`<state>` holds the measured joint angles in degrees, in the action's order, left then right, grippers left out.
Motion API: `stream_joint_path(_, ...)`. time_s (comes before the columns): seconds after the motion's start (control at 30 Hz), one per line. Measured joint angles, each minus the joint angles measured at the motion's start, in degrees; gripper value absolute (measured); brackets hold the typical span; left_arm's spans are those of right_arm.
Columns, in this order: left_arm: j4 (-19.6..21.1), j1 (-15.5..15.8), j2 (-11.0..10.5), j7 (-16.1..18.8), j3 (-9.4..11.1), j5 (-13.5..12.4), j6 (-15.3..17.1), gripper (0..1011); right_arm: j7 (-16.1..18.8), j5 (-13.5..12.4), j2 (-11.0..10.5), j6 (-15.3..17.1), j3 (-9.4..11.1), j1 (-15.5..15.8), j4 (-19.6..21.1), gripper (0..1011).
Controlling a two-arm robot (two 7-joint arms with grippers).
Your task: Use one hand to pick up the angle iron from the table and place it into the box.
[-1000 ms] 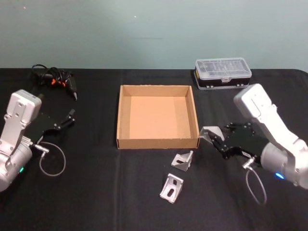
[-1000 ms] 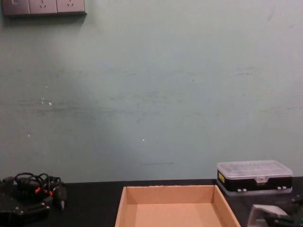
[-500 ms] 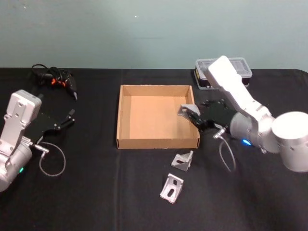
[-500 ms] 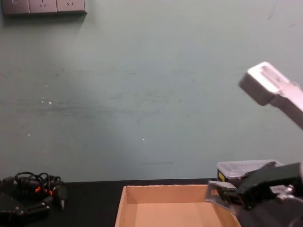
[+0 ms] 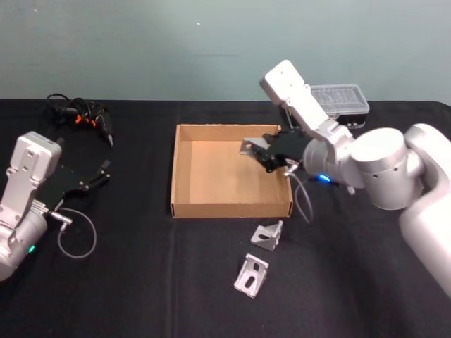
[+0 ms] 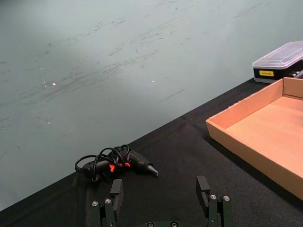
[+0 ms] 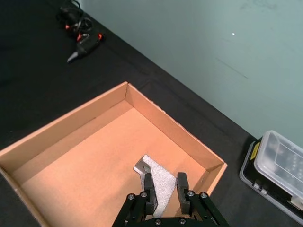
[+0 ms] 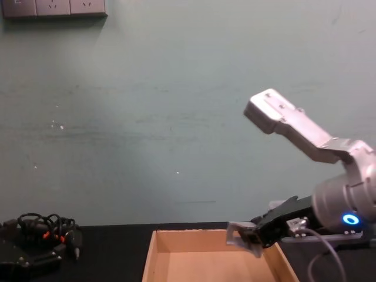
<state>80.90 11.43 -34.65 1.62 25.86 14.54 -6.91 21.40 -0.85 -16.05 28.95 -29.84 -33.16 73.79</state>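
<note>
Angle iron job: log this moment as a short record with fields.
right hand: shut on the held angle iron, over the right part of the box
held angle iron: not released, clear of the box floor
box: open, nothing seen lying on its floor
far loose angle iron: on the table, close to the box's front wall
near loose angle iron: on the table, nearer the robot
left hand: open, parked at the table's left

Angle iron (image 8: 239, 236) in claw (image 8: 252, 235); over box (image 8: 194, 242)
</note>
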Motion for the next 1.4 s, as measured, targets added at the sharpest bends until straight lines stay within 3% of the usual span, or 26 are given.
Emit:
stream_joint_path(0.27, 0.0, 0.0, 0.0, 0.0, 0.0, 0.0, 0.0, 1011, 0.3, 2.82, 3.48, -0.05, -1.98, -3.5, -6.86, 298)
stream_joint_path(0.7, 0.0, 0.0, 0.0, 0.0, 0.0, 0.0, 0.0, 1011, 0.26, 5.33, 6.51, -1.9, -1.84, -6.06, -13.97, 298)
stream_joint_path(1.4, 0.0, 0.0, 0.0, 0.0, 0.0, 0.0, 0.0, 1011, 0.18, 6.24, 7.14, -2.23, -1.68, -6.42, -15.21, 296)
